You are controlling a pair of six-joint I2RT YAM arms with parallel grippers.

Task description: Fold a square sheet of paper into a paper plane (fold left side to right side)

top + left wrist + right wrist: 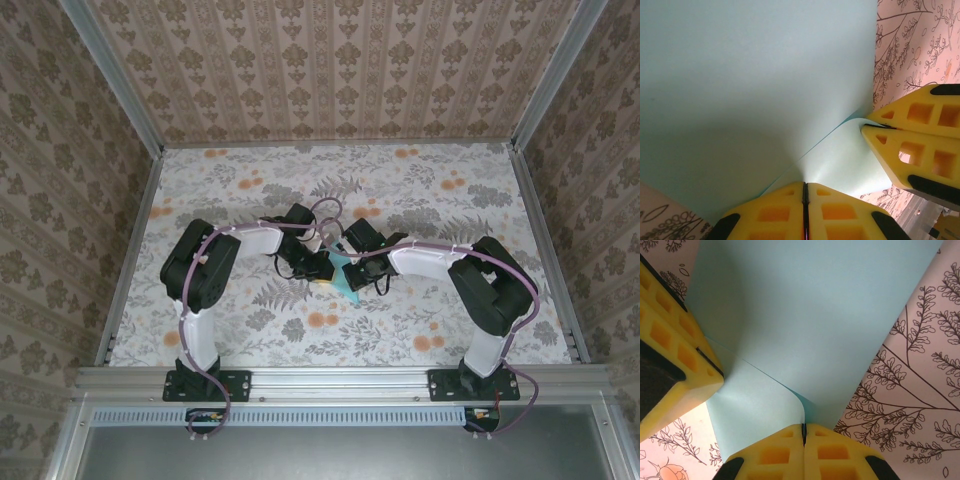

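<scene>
The square sheet of paper (pixel 755 85) is light turquoise and partly doubled over, with one layer lifted above another. In the top view the square sheet of paper (pixel 348 285) shows as a small patch between the two wrists at the table's middle. My left gripper (pixel 805 187) is nearly shut with its yellow fingers closing on the sheet at a raised edge. My right gripper (pixel 803 428) is shut on a curled edge of the paper (pixel 805 315). The two grippers sit close together: the right fingers (pixel 910 131) show beside the left ones, and the left fingers (pixel 675 347) beside the right.
The table (pixel 420 190) has a floral cloth with orange flowers and grey leaves. Patterned walls with metal rails (pixel 120 260) close in the left, right and back. Both arms (pixel 240 245) bend inward to the centre.
</scene>
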